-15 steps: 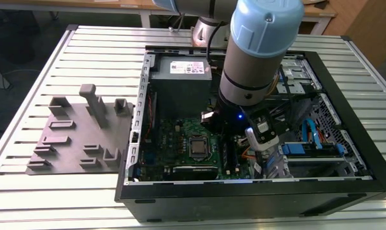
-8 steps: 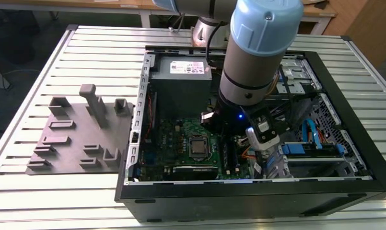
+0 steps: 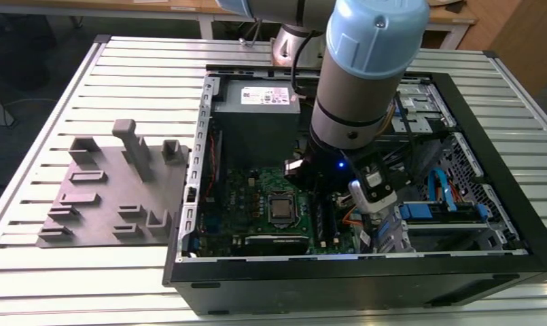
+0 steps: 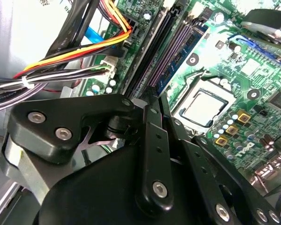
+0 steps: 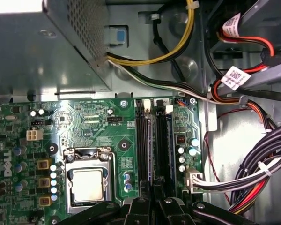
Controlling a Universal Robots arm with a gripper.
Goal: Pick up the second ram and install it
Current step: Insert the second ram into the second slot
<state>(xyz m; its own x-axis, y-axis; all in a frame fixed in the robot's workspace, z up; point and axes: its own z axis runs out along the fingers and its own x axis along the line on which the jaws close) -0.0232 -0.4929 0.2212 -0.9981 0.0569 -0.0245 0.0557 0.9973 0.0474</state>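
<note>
On the slatted surface (image 3: 119,68) lay the open computer case (image 3: 490,170), and the arm reached down into it beside the grey power supply (image 3: 255,122). From there the widest risk was the arm or its wrist catching the case wall or dragging the bundled cables (image 5: 243,178) that ran close alongside. A push that was off-line could flex the motherboard (image 5: 84,122) instead of seating anything.

The hand (image 5: 154,194) hung directly over the memory slots (image 5: 143,150). It was clenched, and its tips met the slot bank edge-on.

The second ram (image 5: 153,145) appeared to be the thin pale strip standing on edge between the dark slots, just below the hand. Its long axis ran along the slots, one end toward the power supply and the other under the hand. If it sat tilted or slightly off its slot, pressing down would jam a corner or leave one end unlatched.
</note>
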